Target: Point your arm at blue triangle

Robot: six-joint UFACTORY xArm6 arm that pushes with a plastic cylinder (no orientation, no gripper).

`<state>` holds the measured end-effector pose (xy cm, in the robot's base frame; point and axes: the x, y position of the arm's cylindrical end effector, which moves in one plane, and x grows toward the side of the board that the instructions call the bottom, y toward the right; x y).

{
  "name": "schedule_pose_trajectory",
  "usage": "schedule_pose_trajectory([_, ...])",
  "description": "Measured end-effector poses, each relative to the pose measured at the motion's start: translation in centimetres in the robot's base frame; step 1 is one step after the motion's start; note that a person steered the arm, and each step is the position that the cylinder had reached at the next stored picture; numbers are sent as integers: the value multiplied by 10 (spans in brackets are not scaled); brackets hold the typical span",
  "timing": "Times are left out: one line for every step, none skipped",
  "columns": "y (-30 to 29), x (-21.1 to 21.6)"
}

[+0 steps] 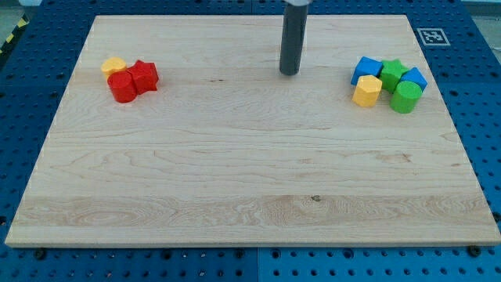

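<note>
My tip [290, 74]: the low end of the dark rod. It sits on the board near the view's top, about in the middle from side to side. It touches no block. It is one plain rod, so it has no parts to open or close.
Rod [293, 35]: dark and straight. It comes down from the view's top edge.
Board [235, 180]: light wood. It lies on a blue table [31, 94] with rows of small holes.
Right group: five blocks packed close, well apart from my tip, at the view's right.
Blue triangle [365, 68]: it looks like the blue block on the right side of that group, but I cannot be sure of the shape.
Green star [394, 70]: just left of it.
Other blue block [414, 77]: at the group's left.
Yellow block [367, 91]: at the front left.
Green round block [405, 96]: at the front right.
Left group: three blocks touching, far at the view's left.
Small yellow block [113, 66]: at the back.
Red round block [122, 86]: in front.
Red star [143, 75]: beside it.
Tag [431, 36]: black and white, on the table's top right.
</note>
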<state>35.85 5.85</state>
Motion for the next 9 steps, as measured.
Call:
schedule_pose_trajectory([0, 25])
schedule_pose_trajectory([0, 25])
schedule_pose_trajectory([0, 21])
schedule_pose_trajectory([0, -5])
schedule_pose_trajectory([0, -23])
schedule_pose_trajectory([0, -22])
schedule_pose_trajectory([0, -20])
schedule_pose_trajectory([0, -15])
schedule_pose_trajectory([0, -10])
